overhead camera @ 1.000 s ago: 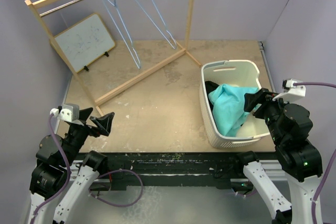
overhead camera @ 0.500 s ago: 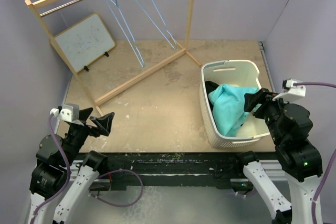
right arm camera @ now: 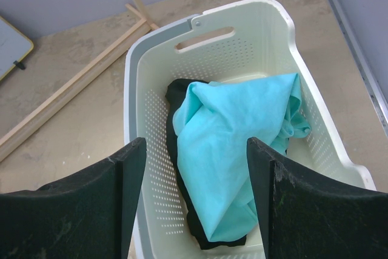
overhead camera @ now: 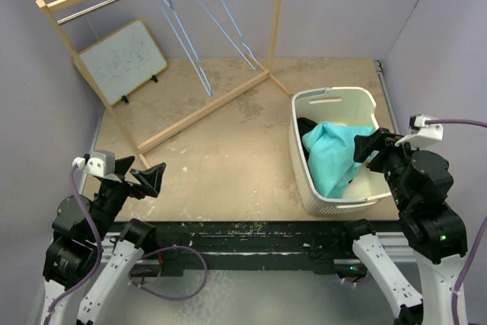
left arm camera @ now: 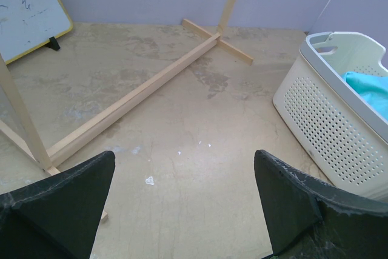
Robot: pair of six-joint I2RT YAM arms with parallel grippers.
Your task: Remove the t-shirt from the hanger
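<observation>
**tub_watcher:** so what's in the white perforated plastic laundry basket (overhead camera: pixel 303 176) on the right side of the table? Only one bin, yeah?

**rackside:** yep, just the one. The crumpled turquoise t-shirt (right arm camera: pixel 230 144) is in it, heaped through the middle and riding up toward the right wall. Under it there's a black garment (right arm camera: pixel 177 92), which pokes out at the far-left corner and again at the near end below the turquoise. The basket stands upright, with the handle slot on its far wall.

**tub_watcher:** so the shirt's off the hanger?

**rackside:** looks that way. The two light blue wire hangers (overhead camera: pixel 204 85) hang bare from the metal rod of the wooden clothes rack (overhead camera: pixel 202 110) at the far left, well apart from the basket.

**tub_watcher:** grippers holding anything?

**rackside:** nope. The right gripper (right arm camera: pixel 195 150) hovers over the near end of the basket with its jaws spread and nothing between them, so the shirt just sits below. The left gripper (left arm camera: pixel 183 168) is at the near-left with its jaws spread wide over the tabletop, and the basket is off to its right.
</observation>
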